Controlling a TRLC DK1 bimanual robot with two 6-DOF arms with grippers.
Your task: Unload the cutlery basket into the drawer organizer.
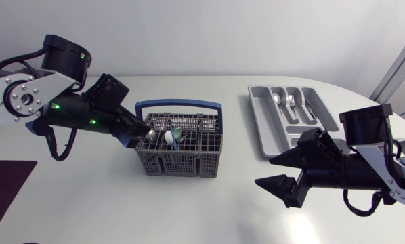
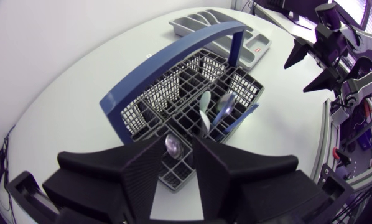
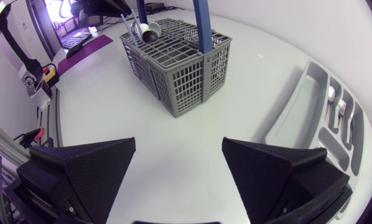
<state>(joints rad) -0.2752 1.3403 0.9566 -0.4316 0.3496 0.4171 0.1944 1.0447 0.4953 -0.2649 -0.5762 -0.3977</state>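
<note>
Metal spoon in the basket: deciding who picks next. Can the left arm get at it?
Probably yes: the open left gripper hangs over the basket, with the metal spoon between its fingers; the blue handle arches clear.

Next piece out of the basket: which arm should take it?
Left. Its hand is at the cutlery basket, with a spoon between its open fingers. The right hand hangs open over the table, between the basket and the drawer organizer.
</note>
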